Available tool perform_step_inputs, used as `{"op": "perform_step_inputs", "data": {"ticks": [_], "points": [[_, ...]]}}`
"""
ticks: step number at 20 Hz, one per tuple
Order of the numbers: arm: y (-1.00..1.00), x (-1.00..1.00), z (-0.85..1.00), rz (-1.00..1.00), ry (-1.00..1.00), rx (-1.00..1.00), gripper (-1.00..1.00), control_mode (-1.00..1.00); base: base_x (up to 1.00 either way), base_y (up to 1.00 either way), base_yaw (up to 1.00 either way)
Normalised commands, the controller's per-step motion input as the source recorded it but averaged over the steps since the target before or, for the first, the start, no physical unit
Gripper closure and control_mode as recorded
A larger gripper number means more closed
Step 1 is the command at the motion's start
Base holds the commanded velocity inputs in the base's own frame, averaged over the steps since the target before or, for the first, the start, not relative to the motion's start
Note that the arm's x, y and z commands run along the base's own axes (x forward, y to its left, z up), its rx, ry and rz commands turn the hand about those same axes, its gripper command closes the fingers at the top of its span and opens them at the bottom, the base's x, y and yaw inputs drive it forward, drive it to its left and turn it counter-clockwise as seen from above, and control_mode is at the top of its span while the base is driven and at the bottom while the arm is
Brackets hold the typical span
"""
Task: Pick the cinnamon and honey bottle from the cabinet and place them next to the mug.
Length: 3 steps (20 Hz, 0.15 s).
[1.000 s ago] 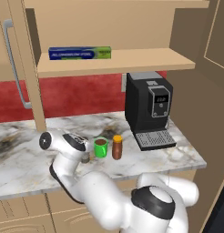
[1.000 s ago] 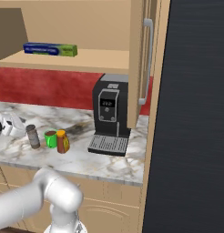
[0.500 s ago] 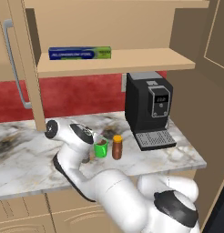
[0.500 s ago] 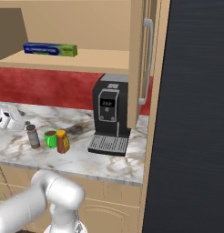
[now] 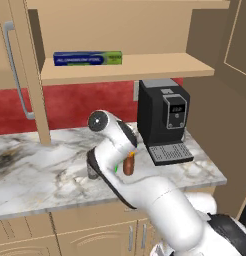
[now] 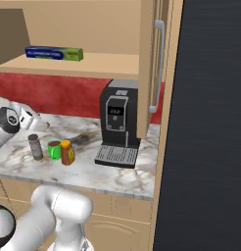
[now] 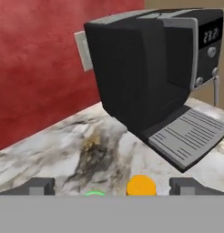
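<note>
The cinnamon [image 6: 35, 147], the green mug [image 6: 55, 149] and the honey bottle [image 6: 67, 152] stand in a row on the marble counter, left of the coffee machine. My gripper [image 6: 40, 123] hangs open just above and behind them, holding nothing. In the hand view the gripper [image 7: 114, 186] has its tips wide apart, with the honey bottle's orange cap [image 7: 141, 185] and the mug's rim [image 7: 94, 194] low between them. From the left base view my arm covers most of the row; the honey bottle [image 5: 129, 165] shows beside it. The cabinet [image 5: 130, 67] shelf is above.
A black coffee machine [image 5: 162, 117] stands on the counter right of the row, close to the honey bottle. A blue and green box [image 5: 87, 58] lies on the cabinet shelf. The open cabinet door [image 6: 152, 63] with its bar handle hangs over the machine's right side.
My arm has swung up and to the right, lifting the open gripper from beside the cinnamon to above the row. The cinnamon, mug and honey bottle have stayed put.
</note>
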Motion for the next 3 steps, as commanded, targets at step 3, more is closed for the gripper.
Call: {"op": "perform_step_inputs", "data": {"ticks": [3], "points": [[-0.82, 0.00, 0.31, 0.39, 0.00, 0.08, -1.00, -1.00, 0.00, 0.00, 0.00]]}}
